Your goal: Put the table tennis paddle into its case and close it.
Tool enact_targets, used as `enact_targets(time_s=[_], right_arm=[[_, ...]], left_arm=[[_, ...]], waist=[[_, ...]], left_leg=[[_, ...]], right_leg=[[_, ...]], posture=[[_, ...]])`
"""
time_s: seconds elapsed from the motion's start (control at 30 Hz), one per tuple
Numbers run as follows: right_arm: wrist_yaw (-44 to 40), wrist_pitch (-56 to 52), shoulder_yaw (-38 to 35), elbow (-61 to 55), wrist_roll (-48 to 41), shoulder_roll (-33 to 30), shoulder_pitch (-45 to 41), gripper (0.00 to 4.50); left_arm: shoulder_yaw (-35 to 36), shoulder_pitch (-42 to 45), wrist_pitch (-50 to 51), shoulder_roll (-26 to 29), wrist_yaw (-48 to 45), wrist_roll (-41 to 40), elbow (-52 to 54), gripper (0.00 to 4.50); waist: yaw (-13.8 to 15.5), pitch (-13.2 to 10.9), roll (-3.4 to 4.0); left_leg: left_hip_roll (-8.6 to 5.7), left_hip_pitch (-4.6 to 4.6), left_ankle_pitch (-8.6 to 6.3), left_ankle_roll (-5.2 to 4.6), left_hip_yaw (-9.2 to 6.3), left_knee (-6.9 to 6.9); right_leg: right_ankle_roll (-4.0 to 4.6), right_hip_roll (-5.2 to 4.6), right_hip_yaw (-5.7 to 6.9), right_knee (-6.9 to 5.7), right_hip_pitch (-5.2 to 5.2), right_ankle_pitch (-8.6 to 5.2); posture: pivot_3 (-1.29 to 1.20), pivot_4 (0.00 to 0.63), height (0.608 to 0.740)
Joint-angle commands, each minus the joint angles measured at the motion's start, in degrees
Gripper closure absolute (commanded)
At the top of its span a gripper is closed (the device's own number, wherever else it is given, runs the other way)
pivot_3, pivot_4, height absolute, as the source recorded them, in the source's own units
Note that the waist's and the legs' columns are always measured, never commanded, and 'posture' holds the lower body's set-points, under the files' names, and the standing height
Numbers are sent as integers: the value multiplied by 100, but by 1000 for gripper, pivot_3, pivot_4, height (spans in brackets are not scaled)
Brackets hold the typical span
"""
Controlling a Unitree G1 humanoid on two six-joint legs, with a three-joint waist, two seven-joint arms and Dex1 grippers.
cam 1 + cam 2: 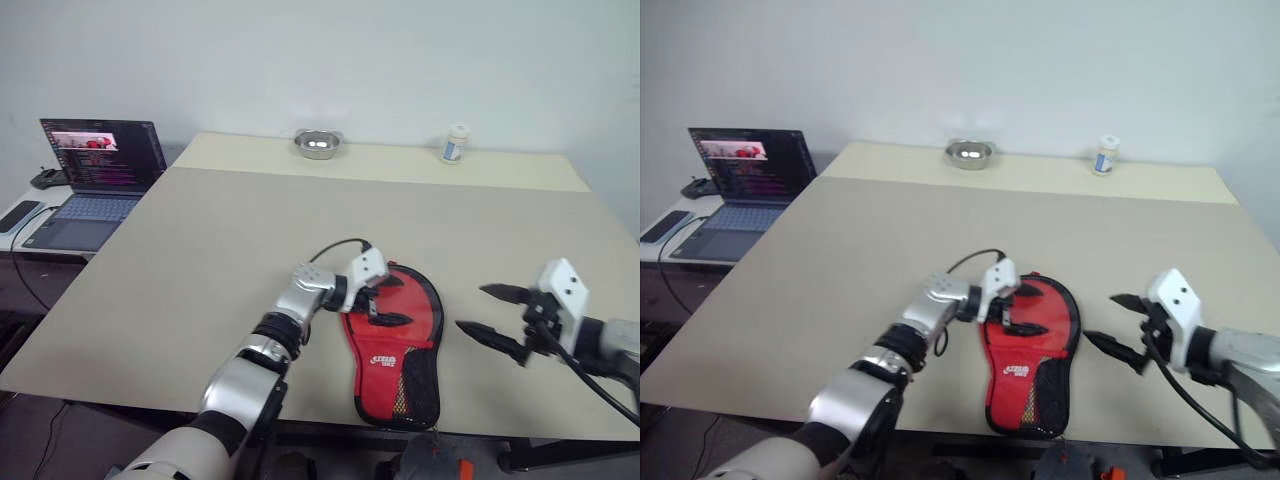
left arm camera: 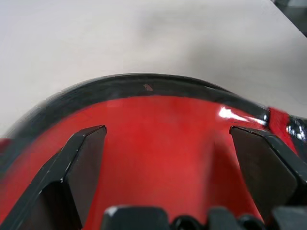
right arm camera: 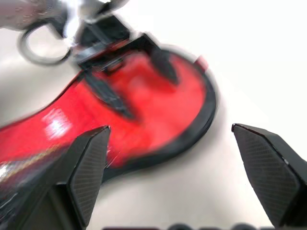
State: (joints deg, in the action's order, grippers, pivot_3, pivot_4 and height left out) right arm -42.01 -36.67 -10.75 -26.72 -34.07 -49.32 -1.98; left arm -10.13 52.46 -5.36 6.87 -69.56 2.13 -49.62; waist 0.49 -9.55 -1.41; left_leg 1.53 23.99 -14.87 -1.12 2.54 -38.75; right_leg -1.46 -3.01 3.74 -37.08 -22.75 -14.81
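Left eye view shows the soft paddle-shaped zip case (image 1: 397, 345), red with white lettering and a black mesh panel, lying flat near the front edge of the wide beige counter (image 1: 300, 220), its narrow handle end toward the robot. The left gripper (image 1: 385, 300) reaches in from the left, its jaws spread wide over the round red upper part of the case; whether the fingers touch the fabric cannot be told. The left wrist view looks straight onto that glossy red face and its black rim. The right gripper (image 1: 490, 312) hovers just right of the case, apart from it, jaws wide open and holding nothing. At the far edge of the counter stand a small metal bowl (image 1: 319, 144) and a small white jar (image 1: 456, 143). An open laptop (image 1: 95, 170) sits on a side desk to the left.
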Motion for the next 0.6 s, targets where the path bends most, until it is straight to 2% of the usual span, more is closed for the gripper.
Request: enact_targets(time_s=[0.03,0.07,0.17,0.3,0.43,0.6], right_arm=[[-329,763,434,852,393,407,-626,55],[-410,932,524,1161,462,567,-834,55],[-732,1407,675,2009,696,811,-1269,55],[-1260,1838,658,2911,886,722,-1545,55],[-1563,1889,524,3273,897,561,-1737,55],[-1572,1682,413,2949,801,408,-1601,55]], left_arm=[[196,-360,666,456,-221,-457,1518,0],[239,-589,887,663,-235,-549,1993,0],[322,-1195,1415,1147,-118,-720,3079,0],[382,-1632,2002,1392,298,-883,3930,0],[490,-1961,2136,1598,577,-959,4209,0],[325,-2097,2155,1544,766,-982,4149,0]], waist=[[-26,-5,9],[-24,-8,16],[-39,-11,21],[53,-19,26],[86,-20,29],[82,-20,29]], left_leg=[[-1,-2,0,1,4,2],[1,-1,1,2,12,3],[-1,1,2,5,23,8],[-5,6,1,5,29,4],[-5,3,1,3,40,-8],[5,-9,1,3,52,-8]], right_leg=[[2,5,-1,-4,-3,0],[26,9,-8,-9,-11,15],[24,5,-14,-10,-18,14],[25,-4,-14,-15,-24,14],[23,-7,-23,-14,-20,15],[26,-7,-29,-25,-21,18]], posture=[[0,150,740],[0,150,740],[0,150,740],[0,150,740],[0,150,740],[0,150,740]])
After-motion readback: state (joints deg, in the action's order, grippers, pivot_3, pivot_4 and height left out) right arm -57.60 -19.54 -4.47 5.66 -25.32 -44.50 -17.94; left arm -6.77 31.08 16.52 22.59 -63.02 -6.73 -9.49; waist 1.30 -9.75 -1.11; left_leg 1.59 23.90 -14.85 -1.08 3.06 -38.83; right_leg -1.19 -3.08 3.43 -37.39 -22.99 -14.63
